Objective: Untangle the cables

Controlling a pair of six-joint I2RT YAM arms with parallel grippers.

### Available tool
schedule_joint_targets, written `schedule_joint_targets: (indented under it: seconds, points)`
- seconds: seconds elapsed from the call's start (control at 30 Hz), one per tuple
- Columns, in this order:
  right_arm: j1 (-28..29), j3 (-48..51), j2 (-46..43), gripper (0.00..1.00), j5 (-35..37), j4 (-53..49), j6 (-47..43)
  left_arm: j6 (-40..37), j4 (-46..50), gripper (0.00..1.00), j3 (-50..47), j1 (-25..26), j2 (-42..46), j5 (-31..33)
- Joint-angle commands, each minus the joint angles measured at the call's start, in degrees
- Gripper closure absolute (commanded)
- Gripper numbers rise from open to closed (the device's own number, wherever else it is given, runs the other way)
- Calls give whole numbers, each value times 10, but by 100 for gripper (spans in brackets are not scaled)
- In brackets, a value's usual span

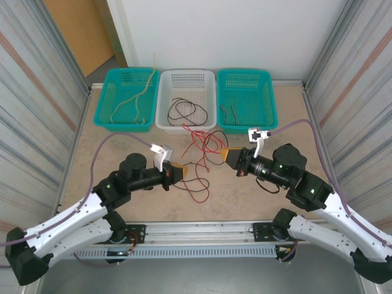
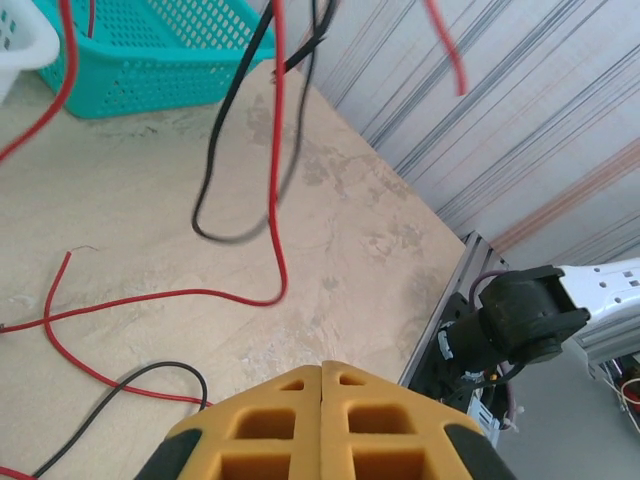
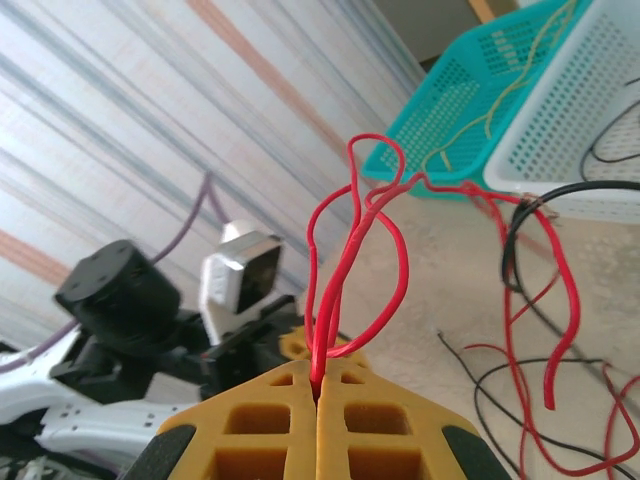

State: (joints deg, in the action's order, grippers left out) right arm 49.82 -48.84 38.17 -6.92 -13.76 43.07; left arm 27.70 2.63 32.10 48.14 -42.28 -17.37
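Observation:
A tangle of red cables (image 1: 199,138) and black cables (image 1: 211,146) lies on the table between my two grippers. My right gripper (image 1: 228,156) is shut on a bunch of red cable loops (image 3: 345,260), which rise from between its yellow fingertips (image 3: 318,378); a black cable (image 3: 515,235) hangs beside them. My left gripper (image 1: 177,171) sits at the tangle's left edge, its jaws (image 2: 321,366) pressed together with nothing showing between them. A red cable (image 2: 278,200) and a black cable (image 2: 210,170) hang in front of it.
Three baskets stand in a row at the back. The left teal basket (image 1: 131,69) holds tan cables (image 1: 131,101). The white basket (image 1: 187,72) holds black cables (image 1: 184,110). The right teal basket (image 1: 245,71) holds a black cable (image 1: 229,113). Corrugated walls close both sides.

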Motion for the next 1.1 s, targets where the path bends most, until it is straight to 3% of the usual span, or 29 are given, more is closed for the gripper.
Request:
schedule_joint_targets:
  seconds: [0.0,0.13,0.3,0.37,0.47,0.57,0.63,0.8,0.9,0.97,1.0,1.07]
  points:
    - [-8,-1,7,100,20,-12,15,-23,19,100,-6,3,28,16]
    - [-8,1,8,100,7,-1,21,-28,12,97,-5,3,16,23]
    - [-8,-6,11,100,-3,4,24,2,-94,50,-18,4,-57,2]
    - [-8,-10,14,100,-8,9,28,19,-139,41,-19,5,-95,0]
    - [-8,-18,17,100,-15,16,33,33,-206,36,-20,14,-149,5]
    - [-6,-31,23,100,-22,21,32,31,-242,35,-13,25,-190,19]
    - [-5,-37,26,100,-25,22,32,28,-253,40,-8,29,-208,29]
    - [-4,-44,24,100,-17,16,25,27,-228,78,8,33,-223,53]
    - [-4,-46,19,100,-14,15,23,26,-213,89,1,35,-212,67]
    - [-4,-45,17,100,-14,16,23,27,-198,90,-3,35,-202,78]
    - [-4,-45,18,100,-15,18,23,27,-194,86,-6,35,-197,79]
    - [-5,-45,19,100,-18,23,24,26,-194,67,-13,35,-189,76]
